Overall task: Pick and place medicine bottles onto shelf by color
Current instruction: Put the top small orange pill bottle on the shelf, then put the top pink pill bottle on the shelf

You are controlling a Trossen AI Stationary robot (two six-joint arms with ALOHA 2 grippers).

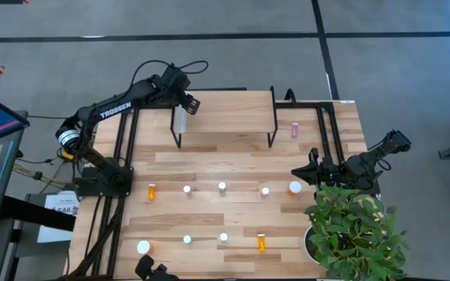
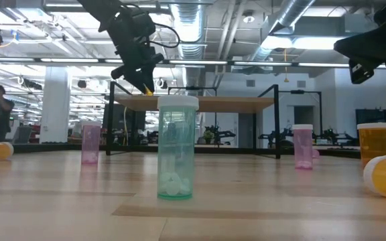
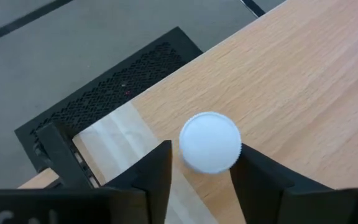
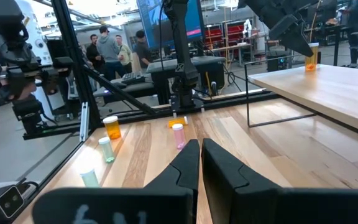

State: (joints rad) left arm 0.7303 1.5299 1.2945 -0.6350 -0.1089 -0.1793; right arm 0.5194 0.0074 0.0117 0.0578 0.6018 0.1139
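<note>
The left gripper (image 3: 201, 171) is over the shelf's (image 1: 233, 117) left end. The left wrist view alone shows a round white ridged cap (image 3: 210, 142) between its fingers, which stand a bit apart round the cap; can't tell if they touch it. From the right wrist view that bottle (image 4: 311, 58) looks orange. "TROSSEN" is written on the left arm. The right gripper (image 1: 297, 172) waits w/ fingers closed, empty, by the table's right edge. Other bottles (image 1: 222, 187) stand in rows on the wood table (image 1: 209, 160); a pink one (image 1: 294, 129) lies right of the shelf.

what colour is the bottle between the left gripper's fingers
Orange bottle with a white cap; right wrist view shows it best.
</note>
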